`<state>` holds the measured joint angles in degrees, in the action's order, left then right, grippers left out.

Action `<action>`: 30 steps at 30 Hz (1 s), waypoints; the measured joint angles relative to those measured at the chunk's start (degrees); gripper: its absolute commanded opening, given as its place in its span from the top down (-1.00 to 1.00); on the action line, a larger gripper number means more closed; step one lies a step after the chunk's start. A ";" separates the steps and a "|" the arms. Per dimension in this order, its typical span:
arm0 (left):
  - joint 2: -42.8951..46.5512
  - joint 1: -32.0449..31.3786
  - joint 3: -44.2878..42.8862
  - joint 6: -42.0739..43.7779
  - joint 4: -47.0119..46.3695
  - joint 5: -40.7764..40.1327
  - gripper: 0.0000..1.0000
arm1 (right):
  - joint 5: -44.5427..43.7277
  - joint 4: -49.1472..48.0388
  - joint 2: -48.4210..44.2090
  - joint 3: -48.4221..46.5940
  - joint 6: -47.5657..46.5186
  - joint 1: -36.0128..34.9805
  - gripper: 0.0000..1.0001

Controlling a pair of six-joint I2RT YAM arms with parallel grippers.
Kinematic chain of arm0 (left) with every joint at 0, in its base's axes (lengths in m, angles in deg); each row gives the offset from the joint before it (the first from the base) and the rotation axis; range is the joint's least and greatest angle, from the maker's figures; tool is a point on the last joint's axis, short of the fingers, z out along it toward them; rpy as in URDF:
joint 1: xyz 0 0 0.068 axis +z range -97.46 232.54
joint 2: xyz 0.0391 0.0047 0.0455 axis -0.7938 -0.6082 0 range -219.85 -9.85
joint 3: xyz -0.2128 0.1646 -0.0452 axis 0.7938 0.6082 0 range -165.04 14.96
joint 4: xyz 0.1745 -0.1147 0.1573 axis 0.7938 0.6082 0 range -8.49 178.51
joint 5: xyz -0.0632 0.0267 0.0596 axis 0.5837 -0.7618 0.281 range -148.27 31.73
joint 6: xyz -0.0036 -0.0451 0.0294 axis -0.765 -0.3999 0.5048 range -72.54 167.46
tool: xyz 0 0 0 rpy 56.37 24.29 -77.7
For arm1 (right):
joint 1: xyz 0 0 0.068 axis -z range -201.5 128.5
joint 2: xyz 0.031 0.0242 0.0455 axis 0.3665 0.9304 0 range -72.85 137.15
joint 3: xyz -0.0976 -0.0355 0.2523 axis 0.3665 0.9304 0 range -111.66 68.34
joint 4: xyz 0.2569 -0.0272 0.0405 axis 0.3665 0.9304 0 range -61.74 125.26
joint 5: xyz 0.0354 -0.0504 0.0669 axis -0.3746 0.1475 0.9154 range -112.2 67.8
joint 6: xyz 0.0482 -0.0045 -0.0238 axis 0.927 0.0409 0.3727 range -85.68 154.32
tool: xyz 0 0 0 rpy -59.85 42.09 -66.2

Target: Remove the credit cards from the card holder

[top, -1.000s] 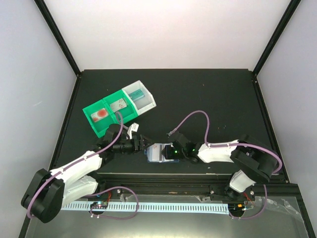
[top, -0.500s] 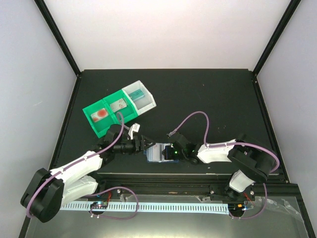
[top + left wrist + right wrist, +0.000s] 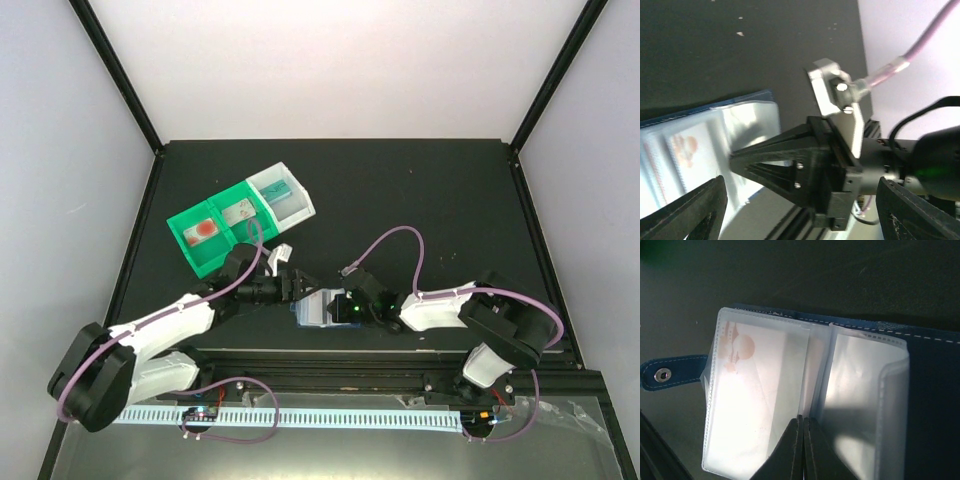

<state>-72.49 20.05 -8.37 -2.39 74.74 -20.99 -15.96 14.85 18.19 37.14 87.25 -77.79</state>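
The card holder (image 3: 318, 308) lies open near the table's front edge, its translucent sleeves spread and its blue tab with a snap (image 3: 664, 375) pointing left. A whitish credit card with a red-orange patch (image 3: 752, 400) sits inside the left sleeve; it also shows in the left wrist view (image 3: 687, 150). My right gripper (image 3: 803, 420) is shut, its tips resting on the holder's middle fold (image 3: 345, 310). My left gripper (image 3: 300, 285) is open at the holder's left end, touching nothing. Its fingers (image 3: 690, 210) stand wide apart higher up than the right gripper (image 3: 785, 165).
A green compartment tray (image 3: 178, 228) with a white end bin (image 3: 298, 211) stands at the back left, holding small items. The table's front rail (image 3: 330, 352) runs just below the holder. A purple cable (image 3: 395, 235) loops above the right arm.
My left arm has moved right and a little back, bringing its gripper closer to the holder's left end. My right gripper and the holder have barely moved.
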 measured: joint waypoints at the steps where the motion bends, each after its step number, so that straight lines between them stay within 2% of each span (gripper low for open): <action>1: -0.85 0.00 -0.31 0.92 0.50 -0.52 -0.69 | 0.00 0.00 0.00 0.00 0.00 0.00 0.93; 10: -7.06 -0.02 -0.98 5.18 1.11 -2.78 -0.74 | 0.09 -0.39 0.00 0.15 0.02 0.02 0.93; 30: -14.93 -0.11 -0.98 6.40 -4.59 -2.43 -0.75 | 0.20 -1.22 0.13 0.48 0.00 0.02 0.93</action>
<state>-87.41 19.94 -9.36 4.02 70.15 -23.42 -15.76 13.62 18.32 37.62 87.25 -77.77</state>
